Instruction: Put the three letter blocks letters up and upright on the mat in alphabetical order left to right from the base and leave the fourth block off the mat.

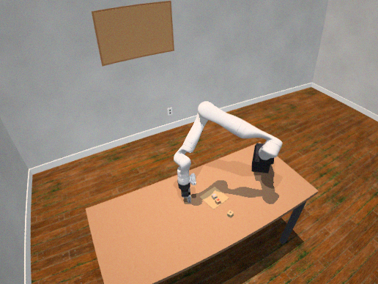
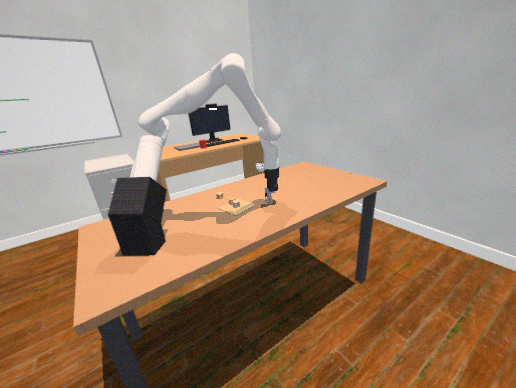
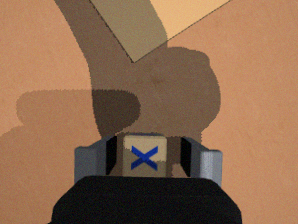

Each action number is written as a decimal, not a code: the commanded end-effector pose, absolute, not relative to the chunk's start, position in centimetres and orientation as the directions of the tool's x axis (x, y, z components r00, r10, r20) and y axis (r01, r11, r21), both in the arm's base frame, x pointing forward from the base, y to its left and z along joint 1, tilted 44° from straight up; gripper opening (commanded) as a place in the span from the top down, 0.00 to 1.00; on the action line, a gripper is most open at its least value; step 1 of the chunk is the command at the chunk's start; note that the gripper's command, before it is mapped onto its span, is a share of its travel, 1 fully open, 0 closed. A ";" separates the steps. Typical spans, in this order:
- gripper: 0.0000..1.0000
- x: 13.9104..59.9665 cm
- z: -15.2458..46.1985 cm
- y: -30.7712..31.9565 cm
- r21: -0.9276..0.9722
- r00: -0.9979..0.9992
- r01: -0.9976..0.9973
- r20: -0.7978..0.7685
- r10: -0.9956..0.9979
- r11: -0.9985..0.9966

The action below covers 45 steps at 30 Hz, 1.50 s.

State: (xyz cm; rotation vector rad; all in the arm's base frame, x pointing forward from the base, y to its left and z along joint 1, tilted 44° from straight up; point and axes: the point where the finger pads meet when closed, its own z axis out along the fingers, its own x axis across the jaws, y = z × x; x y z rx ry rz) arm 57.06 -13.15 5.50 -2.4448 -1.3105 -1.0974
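My gripper (image 1: 187,200) (image 2: 270,200) (image 3: 148,150) is open, low over the table beyond the mat's far corner. Between its spread fingers stands a light wooden block with a blue X (image 3: 144,157) on top; gaps show on both sides. The mat (image 1: 223,197) (image 2: 225,207) (image 3: 192,12) lies flat. On it sit a block with a red mark (image 1: 217,200) (image 2: 232,202) and a pale block (image 1: 215,196) (image 2: 236,204), close together; their letters are too small to read. Another block (image 1: 230,213) (image 2: 219,195) lies off the mat, its dark top mark unreadable.
The black robot base (image 1: 261,162) (image 2: 137,216) stands at one end of the table (image 1: 146,227) (image 2: 310,185). The arm's shadow falls across the table and part of the mat. A desk with a monitor (image 2: 210,120) stands behind the table.
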 end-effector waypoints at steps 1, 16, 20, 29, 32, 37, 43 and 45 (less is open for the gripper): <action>0.00 57.6 5.2 -13.1 0.191 0.354 0.767 0.671 0.652 -0.612; 0.00 57.6 5.1 -13.2 0.191 0.356 0.765 0.670 0.651 -0.615; 0.00 57.6 5.1 -13.2 0.191 0.356 0.765 0.670 0.651 -0.615; 0.00 57.6 5.1 -13.2 0.191 0.356 0.765 0.670 0.651 -0.615; 0.00 57.6 5.1 -13.2 0.191 0.356 0.765 0.670 0.651 -0.615; 0.00 57.6 5.1 -13.2 0.191 0.356 0.765 0.670 0.651 -0.615; 0.13 57.6 5.1 -13.2 0.191 0.356 0.765 0.670 0.651 -0.615; 0.13 57.6 5.1 -13.2 0.191 0.356 0.765 0.670 0.651 -0.615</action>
